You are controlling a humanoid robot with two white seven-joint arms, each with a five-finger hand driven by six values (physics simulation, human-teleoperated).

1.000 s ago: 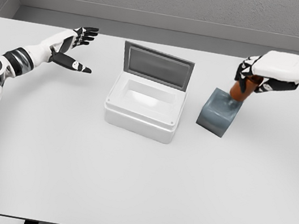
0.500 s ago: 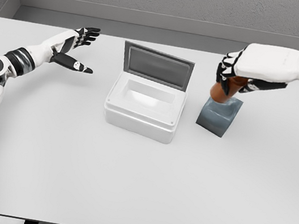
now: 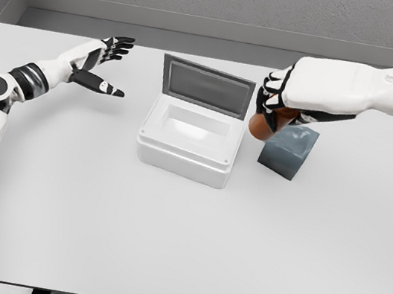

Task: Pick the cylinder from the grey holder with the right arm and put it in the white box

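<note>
My right hand point(image 3: 273, 103) is shut on the orange-brown cylinder point(image 3: 262, 125), which hangs tilted in the air between the grey holder point(image 3: 288, 152) and the white box point(image 3: 192, 137). The cylinder's lower end sits just left of the holder's top left corner, clear of its socket. The box is open, its lid standing up at the back, and its white inside shows nothing in it. My left hand point(image 3: 103, 63) is open above the table at the far left.
The grey holder stands close to the right side of the box. The table point(image 3: 179, 250) reaches a grey back wall, and its front edge runs along the bottom of the view.
My right hand has lifted the cylinder out of the grey holder and carried it left toward the white box. The left arm has barely moved.
</note>
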